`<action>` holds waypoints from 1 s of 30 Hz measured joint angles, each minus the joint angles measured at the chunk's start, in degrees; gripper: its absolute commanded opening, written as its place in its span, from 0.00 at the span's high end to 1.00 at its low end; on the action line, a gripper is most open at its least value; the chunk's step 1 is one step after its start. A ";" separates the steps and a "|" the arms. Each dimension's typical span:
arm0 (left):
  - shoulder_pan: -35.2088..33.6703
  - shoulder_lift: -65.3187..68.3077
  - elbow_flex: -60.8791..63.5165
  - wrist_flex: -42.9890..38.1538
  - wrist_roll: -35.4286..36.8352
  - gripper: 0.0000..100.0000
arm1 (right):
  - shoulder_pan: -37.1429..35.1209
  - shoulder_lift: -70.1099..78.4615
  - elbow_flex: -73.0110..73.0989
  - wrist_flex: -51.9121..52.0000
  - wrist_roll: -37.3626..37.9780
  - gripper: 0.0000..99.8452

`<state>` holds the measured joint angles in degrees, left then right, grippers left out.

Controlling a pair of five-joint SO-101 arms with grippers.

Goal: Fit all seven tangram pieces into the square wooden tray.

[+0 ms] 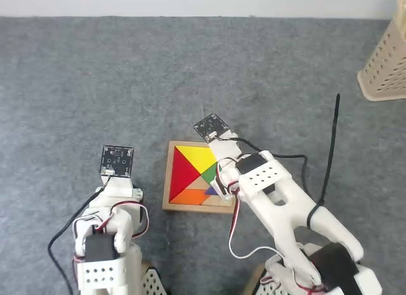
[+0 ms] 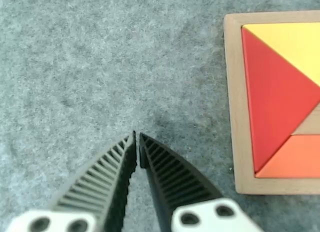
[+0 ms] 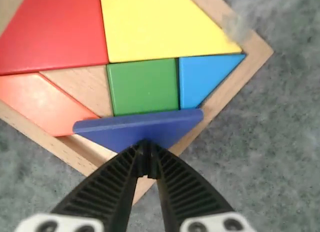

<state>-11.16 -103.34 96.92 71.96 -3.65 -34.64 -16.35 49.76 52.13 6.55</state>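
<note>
- Where the right gripper (image 3: 146,153) meets the dark blue wooden triangle (image 3: 145,128), we see its fingers (image 3: 120,178) clamped on the piece's point.
- We judge this piece light, stiff and smooth. A pinch across its flat faces nearer the middle should resist twisting better.
- It hangs over the square wooden tray's rim (image 3: 252,55), just beside the green wooden square (image 3: 143,86).
- The left gripper (image 2: 136,141) hovers empty, fingers together, above the grey felt mat (image 2: 75,67).
</note>
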 measured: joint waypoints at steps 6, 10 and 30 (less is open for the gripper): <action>0.00 0.00 0.00 0.00 0.00 0.99 | -0.88 -0.44 0.00 0.18 0.00 0.99; 0.00 0.00 0.00 0.00 0.00 0.99 | -0.88 -6.59 0.00 1.58 0.00 0.99; 0.00 0.00 0.00 0.00 0.00 0.99 | -2.02 -1.67 0.09 -1.67 0.00 0.99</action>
<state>-11.16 -103.34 96.92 71.96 -3.65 -36.66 -18.02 49.85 50.46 6.55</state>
